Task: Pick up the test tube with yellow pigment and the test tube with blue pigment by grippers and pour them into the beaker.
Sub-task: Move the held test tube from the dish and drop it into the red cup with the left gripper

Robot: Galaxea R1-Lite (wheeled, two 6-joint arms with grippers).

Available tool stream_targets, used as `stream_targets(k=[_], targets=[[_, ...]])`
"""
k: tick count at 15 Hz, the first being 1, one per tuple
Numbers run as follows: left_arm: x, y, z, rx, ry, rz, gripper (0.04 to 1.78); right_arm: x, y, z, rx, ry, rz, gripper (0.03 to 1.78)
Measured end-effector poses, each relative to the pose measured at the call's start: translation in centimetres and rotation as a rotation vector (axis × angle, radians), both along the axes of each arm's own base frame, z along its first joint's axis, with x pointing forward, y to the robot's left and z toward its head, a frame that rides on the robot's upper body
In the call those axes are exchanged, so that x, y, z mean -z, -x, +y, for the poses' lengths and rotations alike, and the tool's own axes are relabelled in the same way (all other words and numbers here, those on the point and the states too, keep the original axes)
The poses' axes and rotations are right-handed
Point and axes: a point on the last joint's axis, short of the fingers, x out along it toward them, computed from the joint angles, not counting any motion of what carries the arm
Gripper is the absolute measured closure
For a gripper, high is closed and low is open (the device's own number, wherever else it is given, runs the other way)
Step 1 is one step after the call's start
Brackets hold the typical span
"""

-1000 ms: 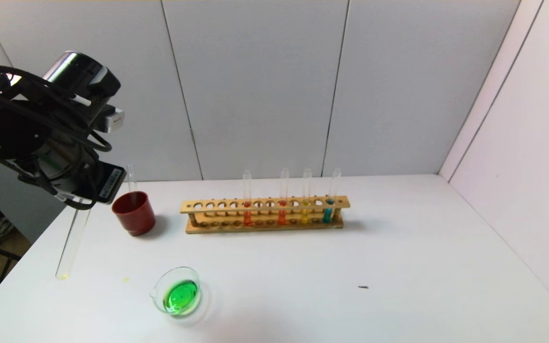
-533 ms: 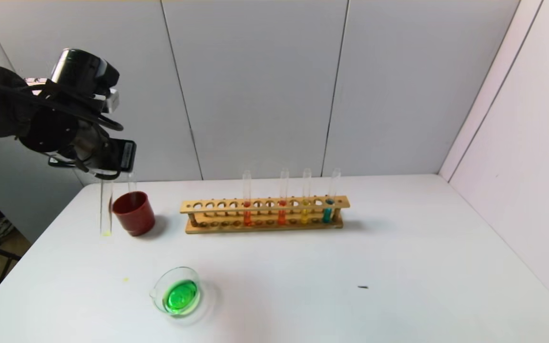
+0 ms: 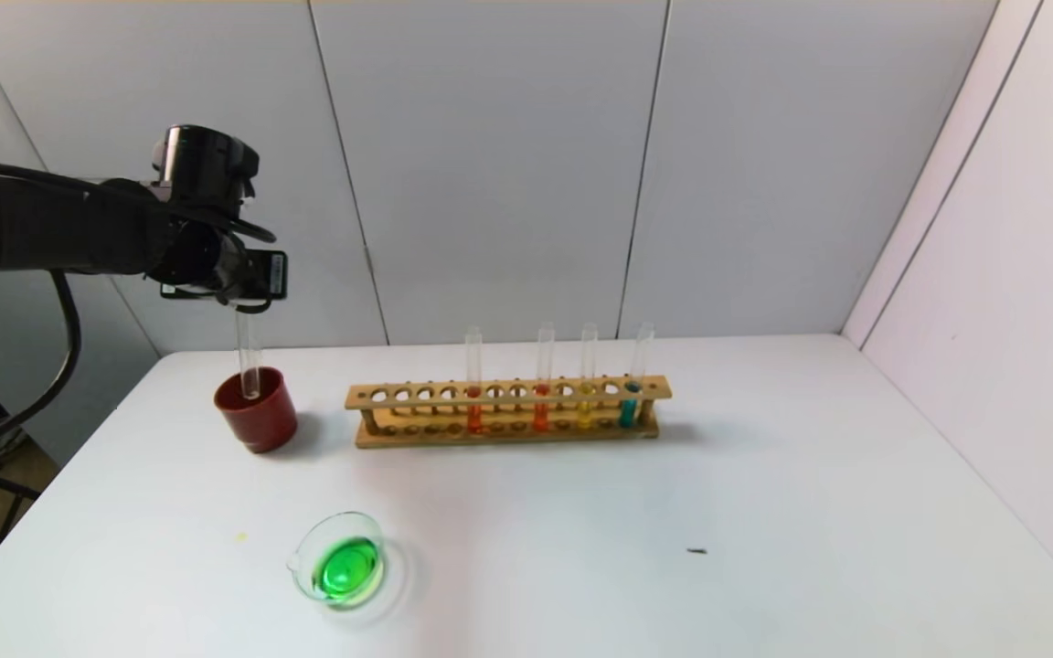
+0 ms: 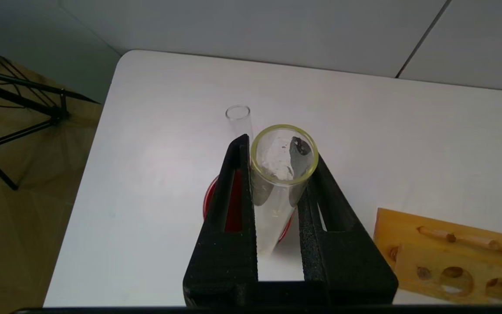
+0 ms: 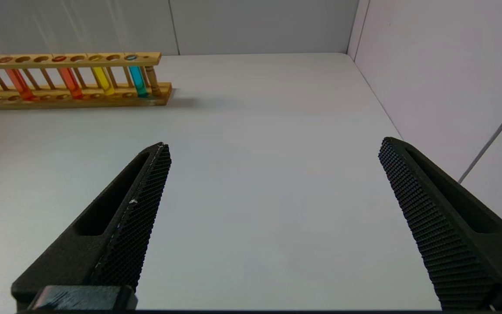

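Rack holds four tubes; red cup one.

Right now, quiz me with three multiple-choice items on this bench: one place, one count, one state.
1. The left hand has its held tube upright over:
A. the beaker
B. the red cup
C. the rack

2. Tubes standing in the rack:
A. four
B. two
C. six

3. The right hand is:
A. shut on a tube
B. shut on nothing
C. open and empty

Answers:
1 B: the head view shows the tube hanging at the cup's mouth.
2 A: two orange-red, one yellow and one blue stand there.
3 C: its fingers stand wide apart over bare table.
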Motion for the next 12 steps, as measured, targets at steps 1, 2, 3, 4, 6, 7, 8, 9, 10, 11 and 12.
stream_targets(k=[1,2,3,4,6,7,8,9,10,11,12], targets=[[0.4,-0.5,0.2,-0.003,0.003,0.004,1.50,0.0,0.0,0.0,0.000,0.000,0.000,0.07],[0.7,-1.0,0.4,-0.007,0.005,0.007,1.50,0.0,0.0,0.0,0.000,0.000,0.000,0.07],[0.9,-1.3,0.6,-0.007,0.009,0.010,1.50,0.0,0.0,0.0,0.000,0.000,0.000,0.07],[1.1,-1.5,0.7,-0.004,0.014,0.009,1.50,0.0,0.0,0.0,0.000,0.000,0.000,0.07],[1.3,-1.6,0.9,-0.006,0.019,0.013,1.50,0.0,0.0,0.0,0.000,0.000,0.000,0.07],[1.4,-1.7,1.0,-0.006,0.022,0.012,1.50,0.0,0.0,0.0,0.000,0.000,0.000,0.07],[1.4,-1.8,1.1,-0.001,0.027,0.005,1.50,0.0,0.0,0.0,0.000,0.000,0.000,0.07],[1.6,-1.8,1.2,0.003,0.031,-0.004,1.50,0.0,0.0,0.0,0.000,0.000,0.000,0.07],[1.8,-1.9,1.2,0.003,0.033,-0.008,1.50,0.0,0.0,0.0,0.000,0.000,0.000,0.07],[2.2,-1.8,1.2,0.005,0.035,-0.007,1.50,0.0,0.0,0.0,0.000,0.000,0.000,0.07],[2.8,-1.8,1.2,0.007,0.038,-0.007,1.50,0.0,0.0,0.0,0.000,0.000,0.000,0.07]])
